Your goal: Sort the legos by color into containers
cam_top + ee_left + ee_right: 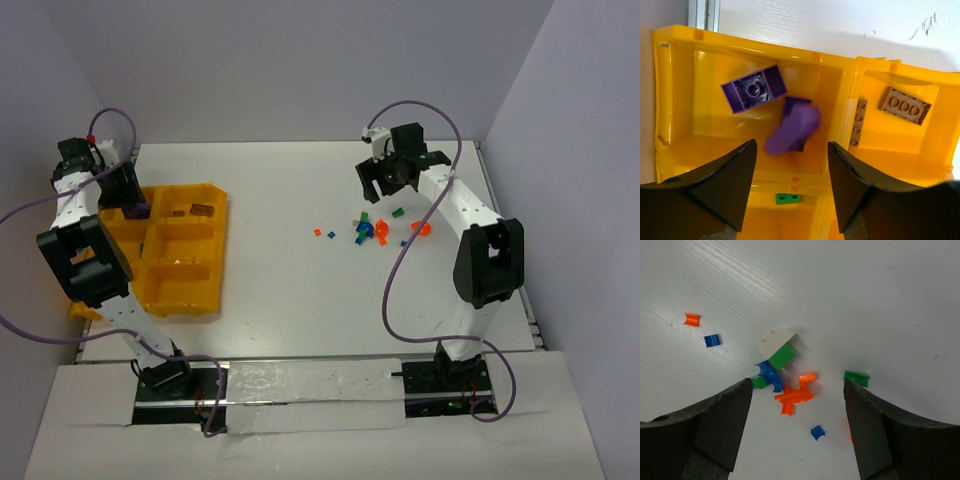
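Observation:
The yellow tray of containers (224,232) lies at the table's left. My left gripper (128,196) hangs open over its far-left bin (685,100). A purple brick (754,90) rests in that bin, and a blurred purple lego (792,127) sits just below the gripper's open jaws (791,150), touched by neither finger. Loose legos (375,230) lie scattered at the right. My right gripper (797,385) stands open above them, with an orange piece (795,396), a blue arch (771,377) and a small blue bit (817,432) on the table below its fingers.
Two tan bricks (905,105) (858,122) lie in the far-right bin, and a green brick (788,198) in the bin nearer me. A green brick (781,356) leans on a white piece (776,340). Stray orange (691,319), blue (712,340) and green (856,377) bits lie around the pile.

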Robot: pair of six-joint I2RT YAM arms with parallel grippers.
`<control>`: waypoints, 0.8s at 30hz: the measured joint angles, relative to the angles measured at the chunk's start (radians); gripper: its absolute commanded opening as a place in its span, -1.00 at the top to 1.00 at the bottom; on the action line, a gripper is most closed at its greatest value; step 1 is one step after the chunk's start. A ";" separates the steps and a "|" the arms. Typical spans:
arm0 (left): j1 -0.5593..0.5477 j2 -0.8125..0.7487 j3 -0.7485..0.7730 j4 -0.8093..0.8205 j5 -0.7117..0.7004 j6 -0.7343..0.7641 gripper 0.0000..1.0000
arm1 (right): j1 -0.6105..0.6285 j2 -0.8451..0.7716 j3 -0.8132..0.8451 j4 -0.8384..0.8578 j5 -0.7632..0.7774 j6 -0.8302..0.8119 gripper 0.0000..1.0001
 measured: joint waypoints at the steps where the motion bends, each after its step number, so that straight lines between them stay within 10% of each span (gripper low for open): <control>1: 0.000 0.000 0.000 -0.001 0.000 0.001 -0.41 | 0.000 0.006 0.000 -0.003 0.005 0.009 -0.59; 24: -0.001 -0.082 -0.025 -0.011 0.118 0.008 -0.73 | 0.060 0.308 0.193 -0.079 0.023 -0.005 -0.49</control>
